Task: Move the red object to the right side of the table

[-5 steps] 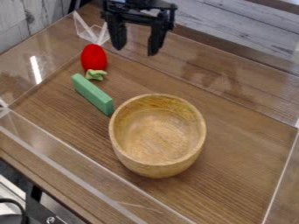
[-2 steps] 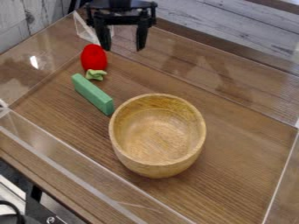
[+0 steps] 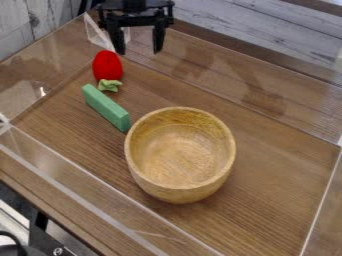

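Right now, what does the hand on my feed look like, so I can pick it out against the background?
The hand is black throughout: a dark blocky body at the top edge of the view with two straight, slim black fingers pointing down from it. A clear plastic piece shows beside its left edge. No markings are readable; the arm above is out of frame.

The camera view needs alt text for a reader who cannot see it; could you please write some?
An open gripper hangs above the far left of a wood-grain table, just behind and right of a small red toy it has not grasped. A green block lies in front of the toy, and a wooden bowl sits near the middle.
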Motion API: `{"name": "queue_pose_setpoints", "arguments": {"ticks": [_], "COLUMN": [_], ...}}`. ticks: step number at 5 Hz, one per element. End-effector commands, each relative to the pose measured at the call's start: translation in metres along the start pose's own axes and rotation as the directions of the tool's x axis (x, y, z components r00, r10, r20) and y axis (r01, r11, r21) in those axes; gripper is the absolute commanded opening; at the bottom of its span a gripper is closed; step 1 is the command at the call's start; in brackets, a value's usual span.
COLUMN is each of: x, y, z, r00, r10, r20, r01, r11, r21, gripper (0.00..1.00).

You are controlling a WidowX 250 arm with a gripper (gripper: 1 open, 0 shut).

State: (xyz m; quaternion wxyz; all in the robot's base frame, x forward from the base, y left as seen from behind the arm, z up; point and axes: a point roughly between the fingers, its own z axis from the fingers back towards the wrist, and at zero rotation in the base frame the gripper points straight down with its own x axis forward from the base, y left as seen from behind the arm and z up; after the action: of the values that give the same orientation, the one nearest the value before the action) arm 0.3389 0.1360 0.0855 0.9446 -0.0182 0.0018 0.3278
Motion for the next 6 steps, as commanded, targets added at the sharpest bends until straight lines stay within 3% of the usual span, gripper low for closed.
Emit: {"name": "queue_pose_setpoints", "arguments": {"ticks": [1, 4, 5, 6], "x": [0.017, 0.037, 0.041, 0.044], "y": [0.009, 0.026, 0.024, 0.023], "z": [0.021, 0.019, 0.018, 0.016], "r00": [0.995, 0.967, 0.964, 0.969], "r10": [0.058, 0.235, 0.245, 0.221], "r20": [0.08, 0.1, 0.104, 0.109], "r01": [-0.056, -0.233, -0.241, -0.218], "r11": [0.998, 0.972, 0.97, 0.975], "r21": [-0.02, -0.038, -0.042, -0.043], "gripper": [1.0, 1.0, 1.0, 1.0]}}
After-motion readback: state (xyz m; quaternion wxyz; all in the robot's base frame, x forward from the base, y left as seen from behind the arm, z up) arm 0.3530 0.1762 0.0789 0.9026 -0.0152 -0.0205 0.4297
